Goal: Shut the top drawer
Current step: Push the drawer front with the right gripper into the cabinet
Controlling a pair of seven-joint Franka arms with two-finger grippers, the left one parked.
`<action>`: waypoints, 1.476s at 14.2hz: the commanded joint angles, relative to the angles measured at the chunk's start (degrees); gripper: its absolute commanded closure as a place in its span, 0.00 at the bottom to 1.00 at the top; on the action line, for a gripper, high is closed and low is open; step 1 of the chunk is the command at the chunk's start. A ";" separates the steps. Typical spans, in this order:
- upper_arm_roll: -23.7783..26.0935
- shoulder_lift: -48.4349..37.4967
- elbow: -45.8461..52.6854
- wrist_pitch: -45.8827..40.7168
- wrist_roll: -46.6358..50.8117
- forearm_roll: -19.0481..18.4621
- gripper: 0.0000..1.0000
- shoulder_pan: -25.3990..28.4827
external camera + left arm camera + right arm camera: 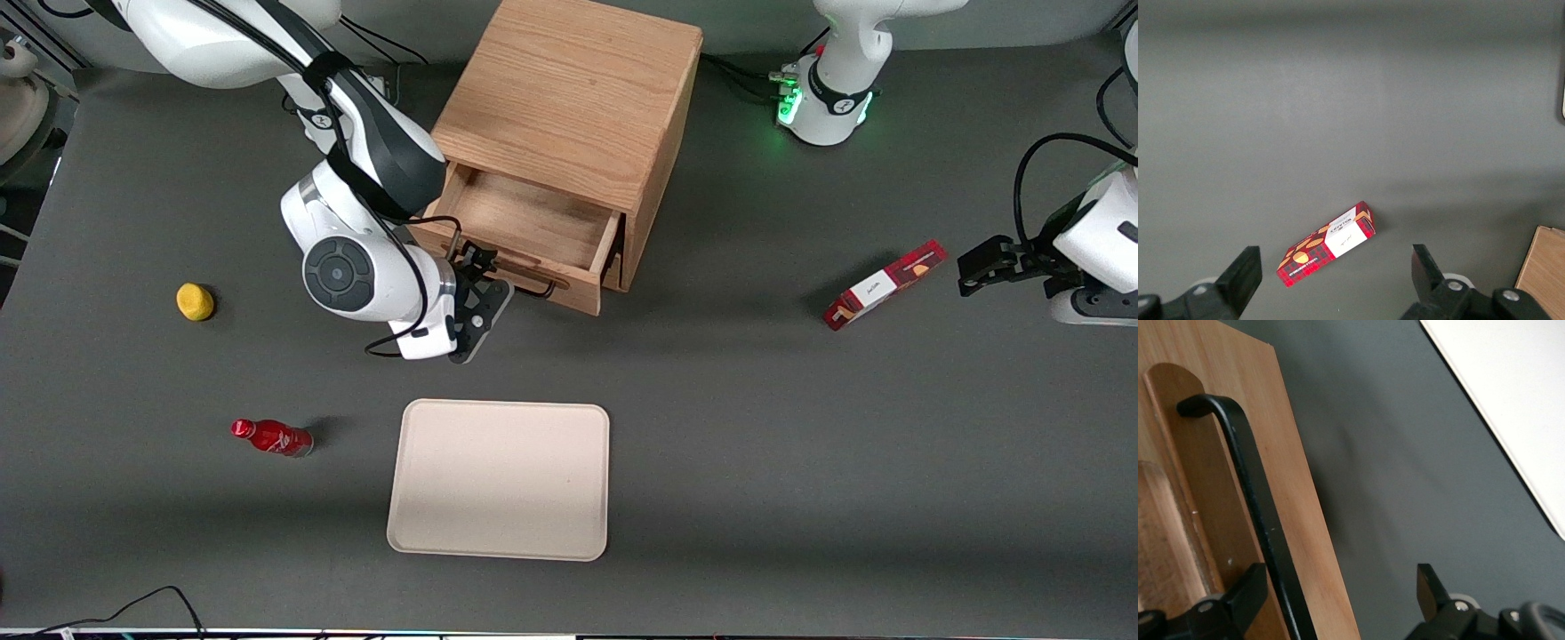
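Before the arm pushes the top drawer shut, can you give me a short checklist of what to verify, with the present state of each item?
1. Top drawer pulled out of the cabinet: ok, it stands open.
2. Drawer inside holds nothing that could jam: ok, only bare wood shows.
3. Gripper at the drawer front: ok, beside the black handle.
4. Fingers open, one on each side of the handle: ok.
5. Tray outside the push path: ok, nearer the camera.
6. Contact with the drawer front: cannot tell.

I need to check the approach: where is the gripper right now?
In the front view the gripper is open at the front of the pulled-out top drawer, by its black handle, above the table and farther from the camera than the tray.
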 commanded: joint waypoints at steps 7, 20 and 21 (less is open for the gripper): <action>2.82 -5.94 -8.80 4.40 4.80 4.28 0.00 -0.66; 6.51 -9.45 -13.72 6.78 8.23 5.25 0.00 -0.66; 6.61 -9.72 -14.25 6.87 9.19 5.25 0.00 -0.66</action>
